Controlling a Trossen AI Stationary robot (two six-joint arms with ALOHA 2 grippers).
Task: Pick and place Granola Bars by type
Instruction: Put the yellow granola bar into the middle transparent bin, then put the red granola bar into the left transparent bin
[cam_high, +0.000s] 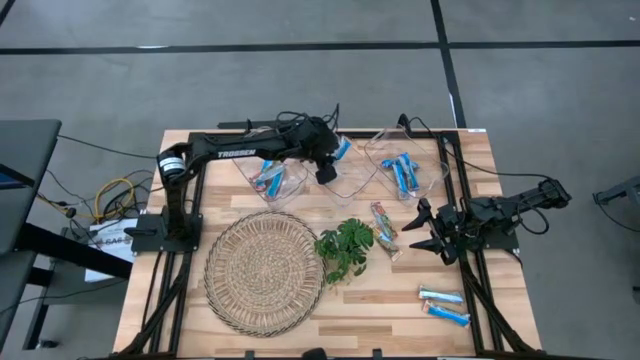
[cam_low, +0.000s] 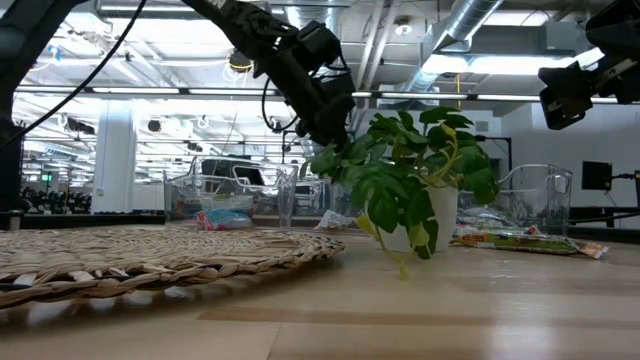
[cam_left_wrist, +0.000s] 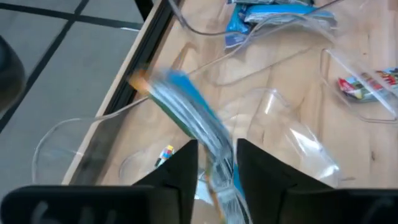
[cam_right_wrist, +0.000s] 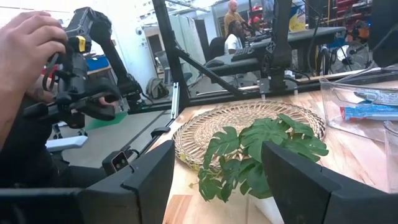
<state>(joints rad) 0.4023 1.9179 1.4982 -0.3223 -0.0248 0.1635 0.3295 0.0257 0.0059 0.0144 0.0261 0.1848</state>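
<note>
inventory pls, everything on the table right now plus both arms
Clear bins: three, transparent, in a row along the table's far edge.
Blue-and-white granola bars: some in the left bin, some in the right bin, two loose at the table's near right corner.
Multicoloured granola bar: one or two, reddish-tan, loose right of the plant.
Woven mat: one, round, tan, near left.
Leafy plant: one, green, table centre.
Cables: yellow and others, off the table's left edge.
Person's hand: one, on a controller beyond the table.
Left gripper: opening, letting go of a blue bar, over the middle bin.
Right gripper: open, waiting at the right edge.
</note>
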